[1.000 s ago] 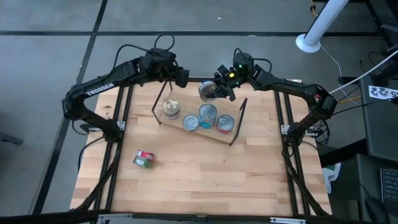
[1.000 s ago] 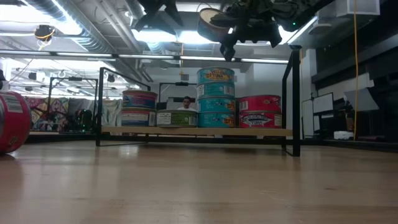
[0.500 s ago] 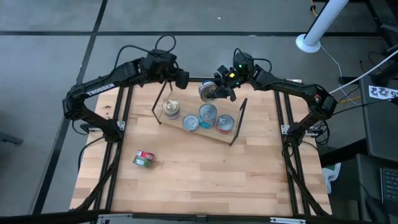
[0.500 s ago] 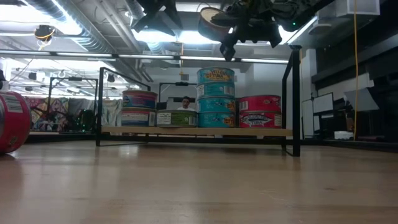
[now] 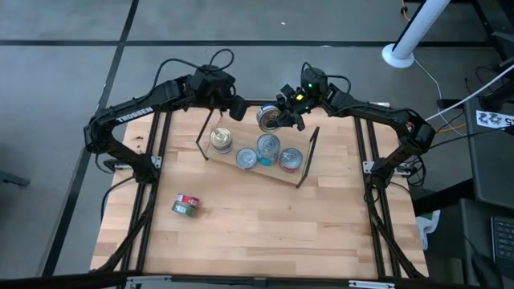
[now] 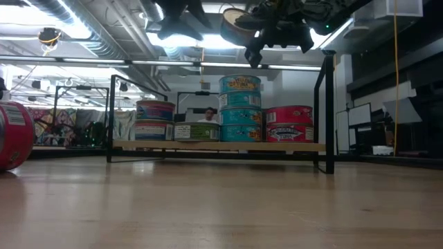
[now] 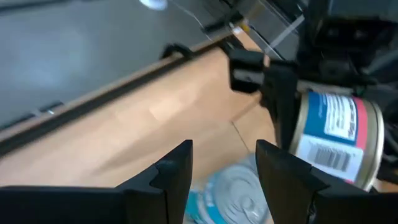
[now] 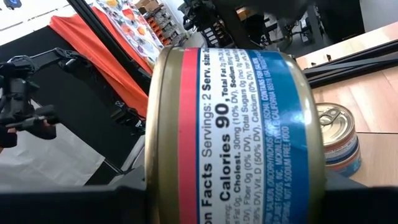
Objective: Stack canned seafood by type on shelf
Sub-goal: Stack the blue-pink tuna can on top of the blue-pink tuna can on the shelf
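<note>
Nearest the low camera, a red-labelled can (image 6: 14, 135) lies on its side on the tabletop (image 6: 221, 207), well in front of the shelf (image 6: 218, 146); only the high view shows its green band and that its axis runs level, roughly across the shelf's length (image 5: 186, 206).

On the shelf the low view shows what the overhead cannot: the tins stand upright in stacks, axes vertical. These are a two-high blue stack (image 6: 154, 120), a single green-labelled can (image 6: 197, 131), a four-high teal stack (image 6: 240, 108) and a two-high red stack (image 6: 288, 124). From above only lids show, and only four of them (image 5: 266, 145).

Above the shelf's far edge, the right gripper (image 5: 283, 116) pinches a blue-and-red labelled can (image 8: 233, 137) across its two flat ends. The can is tilted, its lid still facing mostly up, and its printed side faces the right wrist camera. The left wrist view shows this same can (image 7: 333, 138) clamped between dark fingers.

The left gripper (image 5: 234, 105) hangs just beyond the shelf's far edge, beside the held can, fingers (image 7: 171, 174) spread and empty.
</note>
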Robot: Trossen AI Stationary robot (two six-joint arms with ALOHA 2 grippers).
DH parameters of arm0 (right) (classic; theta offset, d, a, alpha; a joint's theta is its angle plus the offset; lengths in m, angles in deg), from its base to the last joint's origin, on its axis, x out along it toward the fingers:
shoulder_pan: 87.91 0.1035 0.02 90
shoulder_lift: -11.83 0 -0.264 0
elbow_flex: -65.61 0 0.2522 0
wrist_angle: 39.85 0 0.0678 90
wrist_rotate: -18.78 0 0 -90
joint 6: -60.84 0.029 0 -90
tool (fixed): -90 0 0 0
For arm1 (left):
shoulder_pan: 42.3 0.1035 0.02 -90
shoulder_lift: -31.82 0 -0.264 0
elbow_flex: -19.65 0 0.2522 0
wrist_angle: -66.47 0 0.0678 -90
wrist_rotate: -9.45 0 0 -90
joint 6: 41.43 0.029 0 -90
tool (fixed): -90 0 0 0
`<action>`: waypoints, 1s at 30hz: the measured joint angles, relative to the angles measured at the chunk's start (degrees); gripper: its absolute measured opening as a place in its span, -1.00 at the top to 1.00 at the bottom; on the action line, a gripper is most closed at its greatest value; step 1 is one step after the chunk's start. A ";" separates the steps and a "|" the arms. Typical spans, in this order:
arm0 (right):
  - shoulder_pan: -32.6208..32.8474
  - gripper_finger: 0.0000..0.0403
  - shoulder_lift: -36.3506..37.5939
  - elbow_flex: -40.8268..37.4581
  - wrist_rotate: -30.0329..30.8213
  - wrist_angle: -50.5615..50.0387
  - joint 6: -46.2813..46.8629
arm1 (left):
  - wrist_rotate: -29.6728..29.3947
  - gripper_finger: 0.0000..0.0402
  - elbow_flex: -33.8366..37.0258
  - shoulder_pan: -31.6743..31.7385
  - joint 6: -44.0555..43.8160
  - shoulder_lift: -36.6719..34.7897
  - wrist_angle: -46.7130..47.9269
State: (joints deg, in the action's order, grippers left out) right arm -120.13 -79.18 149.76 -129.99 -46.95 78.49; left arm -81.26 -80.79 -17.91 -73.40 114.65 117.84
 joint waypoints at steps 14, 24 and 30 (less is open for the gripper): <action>0.00 0.12 0.00 0.09 -0.81 -0.75 -0.07 | 11.41 0.16 0.02 0.32 1.84 3.23 -1.34; -0.02 0.12 0.00 0.09 -1.47 -1.02 -0.07 | 12.11 -0.02 0.02 0.30 0.88 3.23 -1.19; -0.92 0.12 0.00 0.09 -1.04 -2.85 -0.04 | 13.90 -0.29 0.02 0.25 1.66 3.03 -1.34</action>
State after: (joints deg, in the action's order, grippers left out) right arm -121.06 -79.18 149.84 -131.02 -49.80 78.44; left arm -67.36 -80.77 -17.66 -71.74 117.68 116.50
